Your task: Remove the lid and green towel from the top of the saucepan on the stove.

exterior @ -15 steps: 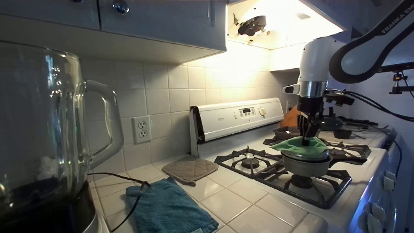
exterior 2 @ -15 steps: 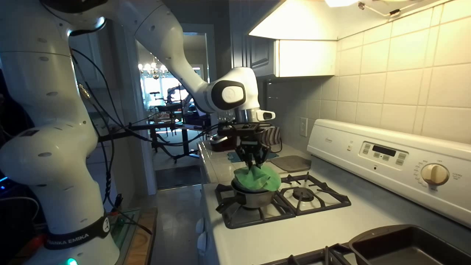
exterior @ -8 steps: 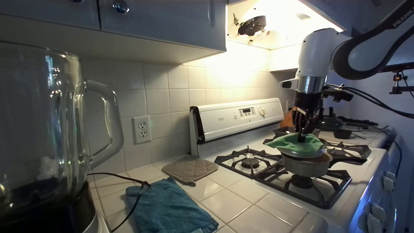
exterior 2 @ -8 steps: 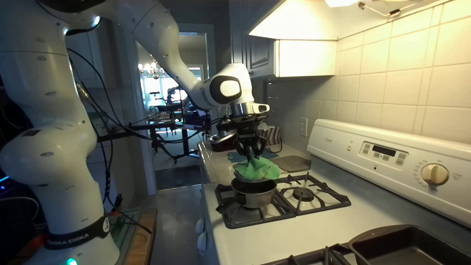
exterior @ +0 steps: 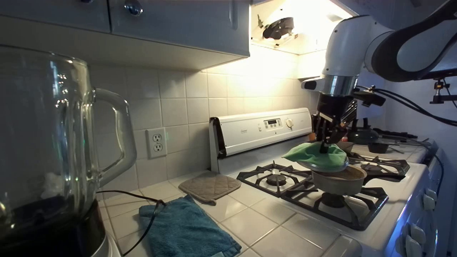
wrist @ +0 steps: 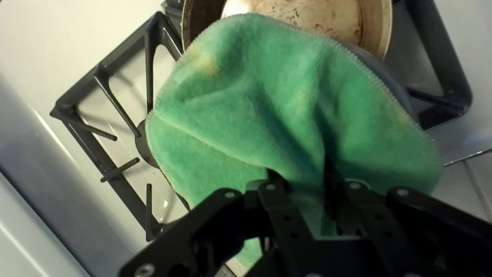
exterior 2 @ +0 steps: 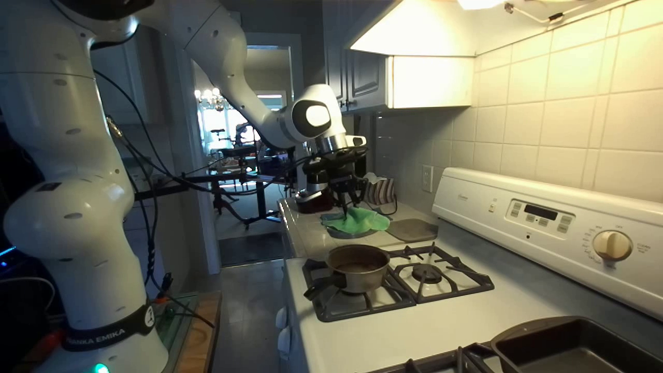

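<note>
The green towel (exterior: 312, 154) drapes over the glass-and-metal lid (exterior: 323, 168). My gripper (exterior: 324, 148) points down and is shut on a bunched fold of towel at its middle; the lid hangs beneath. The lid's handle is hidden by the cloth. Towel (exterior 2: 360, 220), lid edge (exterior 2: 351, 235) and gripper (exterior 2: 348, 207) are raised above the saucepan (exterior 2: 365, 280) and off to its counter side. The saucepan (exterior: 337, 185) sits on the front burner with its inside exposed. In the wrist view the towel (wrist: 238, 100) covers much of the picture, with the saucepan (wrist: 378, 27) behind it.
On the counter beside the stove lie a grey potholder (exterior: 210, 186) and a folded blue towel (exterior: 189, 228). A glass blender (exterior: 43, 142) with a cord stands there. The saucepan's dark handle (exterior 2: 323, 286) sticks out. A baking pan (exterior 2: 575, 347) rests on the stove.
The gripper has lifted the towel and lid up off the saucepan and carried them toward the counter. The saucepan stayed put, and its opening has become visible.
</note>
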Motion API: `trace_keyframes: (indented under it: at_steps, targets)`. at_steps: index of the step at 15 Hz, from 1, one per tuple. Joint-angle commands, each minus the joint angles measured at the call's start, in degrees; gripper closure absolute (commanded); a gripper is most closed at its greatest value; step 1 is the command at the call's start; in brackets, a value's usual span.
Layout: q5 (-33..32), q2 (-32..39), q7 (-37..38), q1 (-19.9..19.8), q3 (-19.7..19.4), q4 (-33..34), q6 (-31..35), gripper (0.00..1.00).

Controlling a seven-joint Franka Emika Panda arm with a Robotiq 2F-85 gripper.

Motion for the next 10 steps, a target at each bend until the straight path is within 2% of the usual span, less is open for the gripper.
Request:
trace_keyframes:
  at_steps: [1,10]
  targets:
    - [-1.7,2.4,-2.5,1.5,1.1,4.1,-2.5,0.93]
    - [-3.4,11.1,-9.3,3.9,3.8,12.4,-6.0,0.93]
